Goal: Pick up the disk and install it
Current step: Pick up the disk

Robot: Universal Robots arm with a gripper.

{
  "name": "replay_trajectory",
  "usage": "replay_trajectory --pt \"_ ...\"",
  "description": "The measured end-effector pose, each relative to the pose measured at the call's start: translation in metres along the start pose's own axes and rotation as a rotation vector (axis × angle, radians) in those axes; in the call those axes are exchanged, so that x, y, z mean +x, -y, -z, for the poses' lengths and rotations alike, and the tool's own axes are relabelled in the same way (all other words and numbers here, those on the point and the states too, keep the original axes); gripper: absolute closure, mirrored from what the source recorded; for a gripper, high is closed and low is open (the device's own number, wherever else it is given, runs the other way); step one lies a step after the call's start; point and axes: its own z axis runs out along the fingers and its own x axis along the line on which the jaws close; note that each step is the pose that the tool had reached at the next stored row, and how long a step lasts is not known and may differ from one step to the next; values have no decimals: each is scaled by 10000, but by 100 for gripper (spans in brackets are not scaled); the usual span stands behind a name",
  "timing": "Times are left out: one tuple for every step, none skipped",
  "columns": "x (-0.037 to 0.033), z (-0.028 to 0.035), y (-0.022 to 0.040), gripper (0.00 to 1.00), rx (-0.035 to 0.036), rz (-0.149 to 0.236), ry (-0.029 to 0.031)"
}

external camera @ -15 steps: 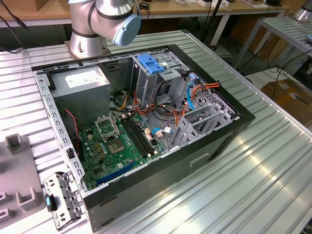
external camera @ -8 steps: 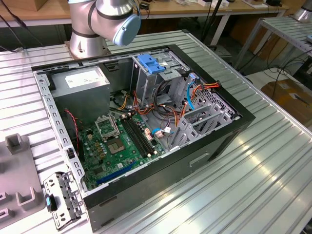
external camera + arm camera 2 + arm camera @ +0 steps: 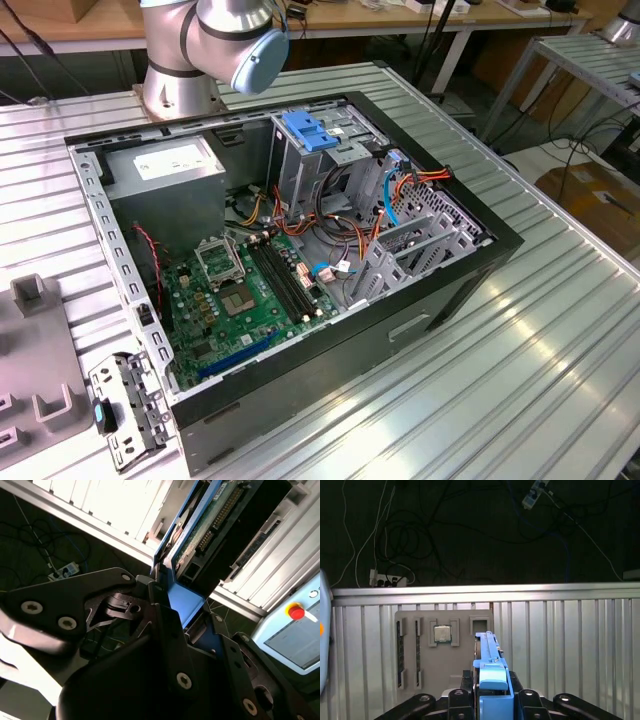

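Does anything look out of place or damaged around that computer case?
Nothing looks damaged. One metal bracket sticks out, hinged open, from the edge of the computer case, at the exterior view's lower left. The pincer grips the disk.

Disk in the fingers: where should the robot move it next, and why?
Probably carry it toward the open computer case. The fingers are shut on the disk, held above the grey tray, not at the drive cage.

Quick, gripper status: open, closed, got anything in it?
Gripper: closed, holding the disk by its blue carrier, clamped edge-on between the fingers in both wrist views.
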Motion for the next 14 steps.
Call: replay_trajectory --pt "0 12 0 63 -1 0 -1" --pt "-1 22 0 63 -1 0 0" --pt "0 29 0 63 0 0 0" --pt "-1 41 0 63 -1 0 -1" --pt "-1 53 0 63 -1 0 -1" --pt "-1 60 0 63 -1 0 0" --pt "-1 67 1 63 0 0 -1" --pt "-1 75 1 63 -1 0 0" --pt "-1 83 1 63 -1 0 -1" --pt "-2 99 1 63 -1 0 0" --pt "-2 116 1 63 -1 0 0" --pt "-2 128 1 63 -1 0 0" --pt "-2 137 1 63 -2 0 -1" --pt "-2 146 1 63 -1 0 -1"
